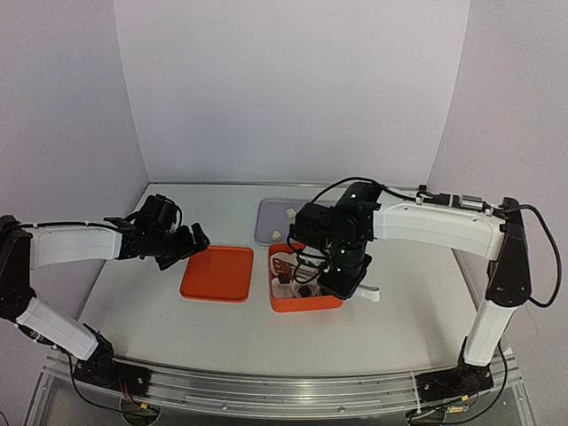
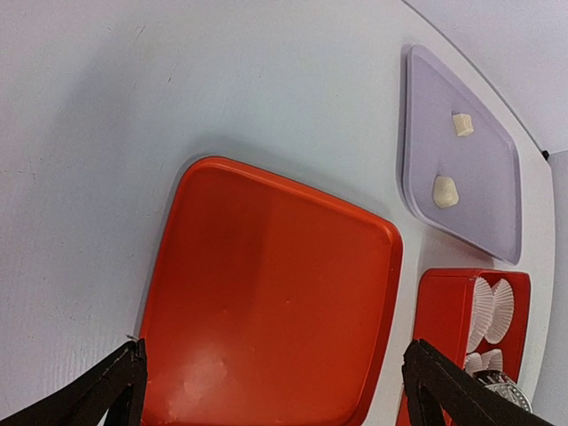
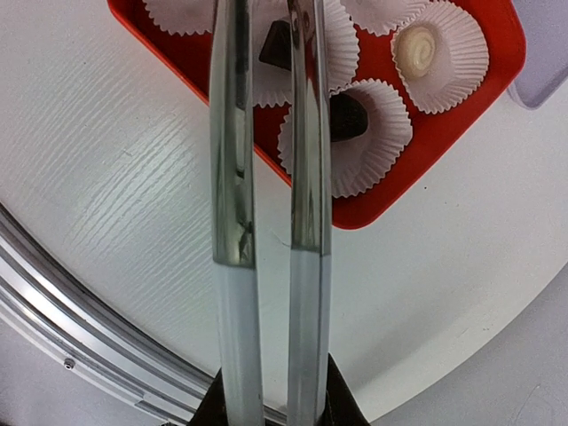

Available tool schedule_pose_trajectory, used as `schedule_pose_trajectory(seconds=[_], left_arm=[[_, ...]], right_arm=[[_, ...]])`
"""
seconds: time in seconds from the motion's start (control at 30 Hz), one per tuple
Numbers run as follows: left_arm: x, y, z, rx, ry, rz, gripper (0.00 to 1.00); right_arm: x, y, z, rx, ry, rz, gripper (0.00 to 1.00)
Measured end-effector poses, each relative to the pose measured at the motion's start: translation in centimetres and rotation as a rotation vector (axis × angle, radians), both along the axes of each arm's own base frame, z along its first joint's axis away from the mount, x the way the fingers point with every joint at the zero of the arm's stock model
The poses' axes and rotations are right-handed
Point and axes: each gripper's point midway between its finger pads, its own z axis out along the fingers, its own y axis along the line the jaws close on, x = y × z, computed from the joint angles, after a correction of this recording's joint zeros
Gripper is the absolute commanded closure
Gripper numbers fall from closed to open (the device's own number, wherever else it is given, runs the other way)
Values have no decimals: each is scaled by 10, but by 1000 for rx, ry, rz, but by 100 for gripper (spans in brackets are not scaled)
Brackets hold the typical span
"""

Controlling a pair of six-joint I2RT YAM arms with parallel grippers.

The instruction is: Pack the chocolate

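Note:
My right gripper (image 3: pixel 273 390) is shut on the handle of metal tongs (image 3: pixel 232 177), which reach over the orange box (image 3: pixel 417 160) of white paper cups. A dark chocolate (image 3: pixel 273 44) sits in a cup between the tong arms; whether they pinch it I cannot tell. Another dark chocolate (image 3: pixel 348 117) and a cream one (image 3: pixel 417 49) lie in cups beside it. Two cream chocolates (image 2: pixel 462 124) (image 2: pixel 445 191) lie on the lavender tray (image 2: pixel 497 213). My left gripper (image 2: pixel 275 382) is open and empty above the orange lid (image 2: pixel 266 293).
In the top view the orange lid (image 1: pixel 217 273) lies left of the orange box (image 1: pixel 306 303), with the lavender tray (image 1: pixel 264 222) behind them. My right gripper (image 1: pixel 342 266) hangs over the box and my left gripper (image 1: pixel 191 241) is by the lid's far left corner. Grey walls surround the table.

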Motion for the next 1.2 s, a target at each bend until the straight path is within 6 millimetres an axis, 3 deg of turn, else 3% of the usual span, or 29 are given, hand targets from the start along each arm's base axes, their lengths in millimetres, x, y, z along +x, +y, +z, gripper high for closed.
schedule_pose_trajectory(seconds=[0.13,0.43,0.7,1.07,1.2], left_arm=[[-1,0,-2,-1,0,1,0],[-2,1,-4,-9,5,11,0],[-4,2,-8,-6,13,13,0],[-4,2,-8,-6,13,13,0],[-4,2,-8,-6,13,13,0]], right_arm=[[0,1,-4,-9,6,0,83],[2,8,-18,-18,22,0,81],[3,15,-20,8,27,-7,70],[5,15,-19,10,12,-22,69],[9,14,-10,28,-21,-40,69]])
